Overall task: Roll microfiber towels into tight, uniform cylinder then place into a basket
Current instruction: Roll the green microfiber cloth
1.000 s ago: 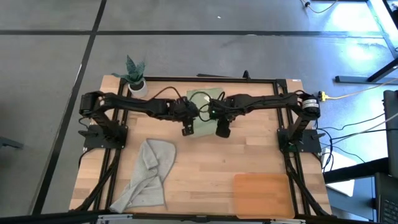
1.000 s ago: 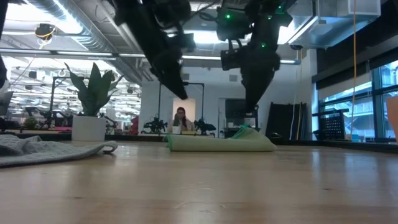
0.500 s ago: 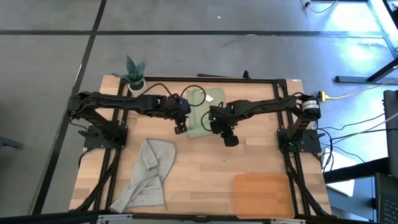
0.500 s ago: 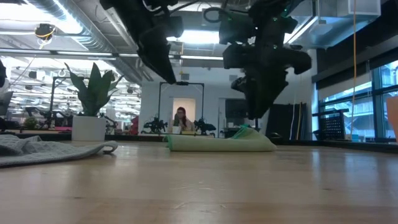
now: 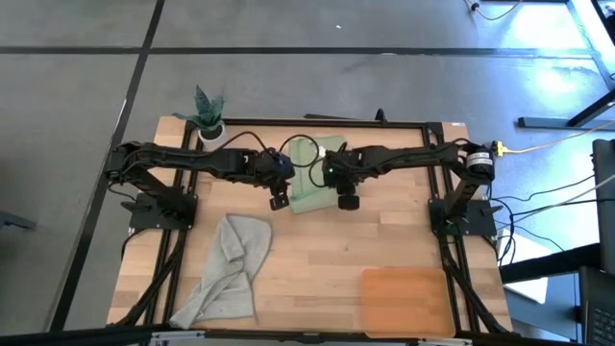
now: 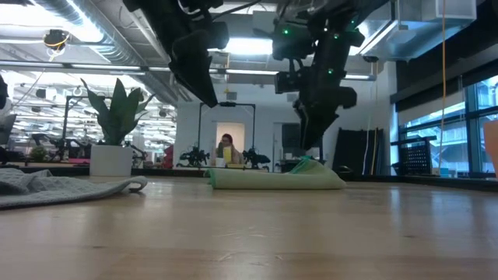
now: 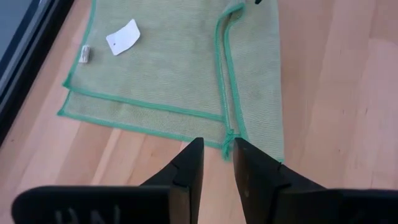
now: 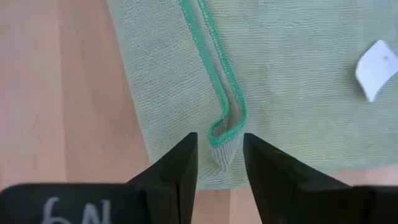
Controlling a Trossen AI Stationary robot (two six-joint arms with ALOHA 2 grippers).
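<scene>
The green towel [image 5: 309,176] lies folded flat near the middle of the table's [image 5: 317,259] far edge, its white tag [image 7: 122,36] facing up, while the grey towel [image 5: 229,271] lies crumpled near the near-left corner and the basket [image 5: 405,300] sits at the near-right corner. The left end effector [image 5: 279,201] hangs above the green towel's near-left edge with its fingers a narrow gap apart and nothing between them. The right end effector [image 5: 347,201] hangs above the towel's near-right part, fingers a little apart, framing a folded hem corner below without gripping it.
</scene>
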